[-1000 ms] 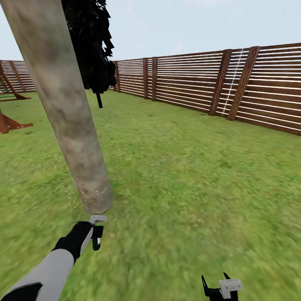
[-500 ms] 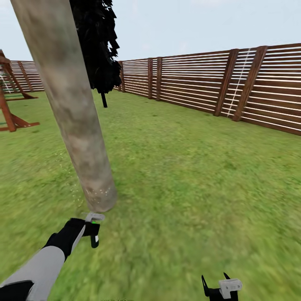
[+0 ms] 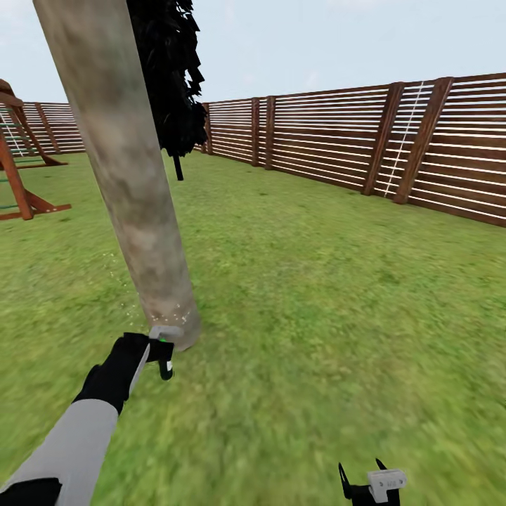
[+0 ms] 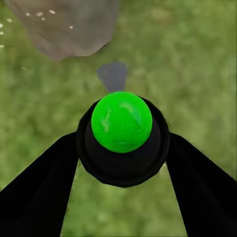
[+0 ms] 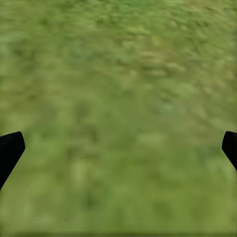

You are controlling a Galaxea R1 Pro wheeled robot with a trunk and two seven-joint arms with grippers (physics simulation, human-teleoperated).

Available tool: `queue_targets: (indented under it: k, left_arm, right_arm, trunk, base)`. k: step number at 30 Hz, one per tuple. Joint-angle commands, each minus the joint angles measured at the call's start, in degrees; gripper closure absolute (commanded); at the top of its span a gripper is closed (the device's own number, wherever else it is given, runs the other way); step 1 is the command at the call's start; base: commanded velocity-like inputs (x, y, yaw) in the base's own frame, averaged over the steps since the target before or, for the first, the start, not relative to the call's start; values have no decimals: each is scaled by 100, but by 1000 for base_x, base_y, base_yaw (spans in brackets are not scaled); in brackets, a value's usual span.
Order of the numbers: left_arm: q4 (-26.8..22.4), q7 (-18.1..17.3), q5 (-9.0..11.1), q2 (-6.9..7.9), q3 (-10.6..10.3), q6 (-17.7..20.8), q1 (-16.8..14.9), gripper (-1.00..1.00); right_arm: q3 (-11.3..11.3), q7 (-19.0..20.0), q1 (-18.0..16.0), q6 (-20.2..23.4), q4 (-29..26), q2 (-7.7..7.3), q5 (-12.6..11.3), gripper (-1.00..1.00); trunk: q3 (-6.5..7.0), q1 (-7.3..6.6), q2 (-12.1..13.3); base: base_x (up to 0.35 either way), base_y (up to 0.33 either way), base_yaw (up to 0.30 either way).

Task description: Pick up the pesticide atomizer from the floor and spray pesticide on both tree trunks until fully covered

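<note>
A thick, leaning beige-grey tree trunk (image 3: 133,183) meets the grass floor (image 3: 316,302) at left of centre in the head view. Whitish pesticide specks (image 3: 171,313) dot its base. My left gripper (image 3: 162,353) is shut on the pesticide atomizer (image 3: 164,335), right at the trunk's foot. In the left wrist view the atomizer (image 4: 121,123) is a black body with a bright green cap, clamped between the black fingers (image 4: 44,187). Its grey nozzle (image 4: 112,75) points toward the speckled trunk base (image 4: 64,27). My right gripper (image 3: 365,483) hangs open and empty low over grass.
A narrow black tree (image 3: 169,77) stands behind the trunk. A brown slat fence (image 3: 351,140) runs along the back and right. A wooden swing frame (image 3: 17,183) stands at the far left. Lawn stretches to the right of the trunk.
My left arm has pushed the atomizer forward, closer to the trunk's base. The whole view has shifted a little, so the camera moved. The right gripper is unchanged.
</note>
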Motion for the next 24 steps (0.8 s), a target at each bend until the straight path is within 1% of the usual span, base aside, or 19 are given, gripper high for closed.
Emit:
queue_targets:
  k: [1, 3, 4, 5, 7, 8, 9, 10, 11, 12, 13, 15, 16, 18, 19, 20, 22, 24]
  left_arm:
    - [-22, -16, 19, 83, 24, 14, 3, 100]
    - [-33, -21, 53, 329, 40, 24, 11, 100]
    - [-34, -33, 61, 417, 44, 27, 14, 100]
    - [-43, -82, 67, 466, 41, 28, 15, 100]
    - [-304, -130, 60, 392, 1, 63, 50, 100]
    - [-494, -135, 53, 242, -8, 335, 62, 100]
    - [-629, -136, 48, 146, -17, 536, 69, 100]
    - [-878, -137, 47, 64, -104, 719, 76, 100]
    - [-1056, -137, 51, 44, -249, 779, 78, 100]
    - [-1142, -137, 52, 41, -336, 828, 78, 100]
    - [-1200, -139, 57, 51, -393, 935, 79, 100]
    - [-1234, -187, 64, 120, -391, 1035, 79, 100]
    - [-1238, -259, 60, 201, -340, 1043, 79, 100]
    - [-1240, -431, 80, 442, -172, 1047, 79, 100]
    - [-1240, -592, 84, 552, -108, 1042, 79, 100]
    - [-1246, -794, 81, 627, -70, 1024, 79, 100]
    - [-1395, -879, 74, 605, -98, 1035, 83, 100]
    - [-1534, -896, 75, 537, -133, 1051, 82, 100]
  right_arm:
    - [2, -1, 2, -1, 0, 0, 0, -100]
    - [1, -1, 0, 0, 0, 0, 0, -100]
    - [1, -2, 0, 0, 0, 0, 0, -100]
    - [3, -1, 0, 0, 0, 0, 0, -100]
    - [6, 0, 0, 0, 0, 0, 0, -100]
    - [6, 0, 0, -1, 0, 0, 0, -100]
    - [6, -1, 0, -1, 0, 0, 0, -100]
    - [4, 0, 0, 0, 0, 0, 0, -100]
    - [2, 1, 0, 0, 0, 0, 0, -100]
    - [3, 0, 0, 0, 0, 0, 0, -100]
    - [3, 0, 1, 0, 0, 0, 0, -100]
    - [3, 1, 2, 0, 0, 0, 0, -100]
    - [2, 1, 1, 0, 0, 0, 0, -100]
    - [3, 1, 2, 0, 0, 0, 0, -100]
    - [3, 1, 1, 0, 0, 0, 0, -100]
    - [5, 1, 0, 0, 0, 0, 0, -100]
    - [4, 1, 0, 0, 0, 0, 0, -100]
    - [3, 1, 0, 0, 0, 0, -5, -100]
  trunk:
    - [0, 0, 0]
    - [0, 0, 0]
    - [0, 0, 0]
    - [0, 0, 0]
    - [0, 0, 0]
    - [0, 0, 0]
    - [0, 0, 0]
    - [0, 0, 0]
    - [0, 0, 0]
    - [0, 0, 0]
    - [0, 0, 0]
    - [0, 0, 0]
    - [0, 0, 0]
    - [0, 0, 0]
    - [0, 0, 0]
    - [0, 0, 0]
    - [0, 0, 0]
    - [0, 0, 0]
  base:
    - [0, 0, 0]
    - [0, 0, 0]
    - [0, 0, 0]
    - [0, 0, 0]
    - [0, 0, 0]
    - [0, 0, 0]
    - [0, 0, 0]
    - [0, 0, 0]
    - [0, 0, 0]
    - [0, 0, 0]
    - [0, 0, 0]
    - [0, 0, 0]
    - [0, 0, 0]
    - [0, 0, 0]
    - [0, 0, 0]
    - [0, 0, 0]
    - [0, 0, 0]
    - [0, 0, 0]
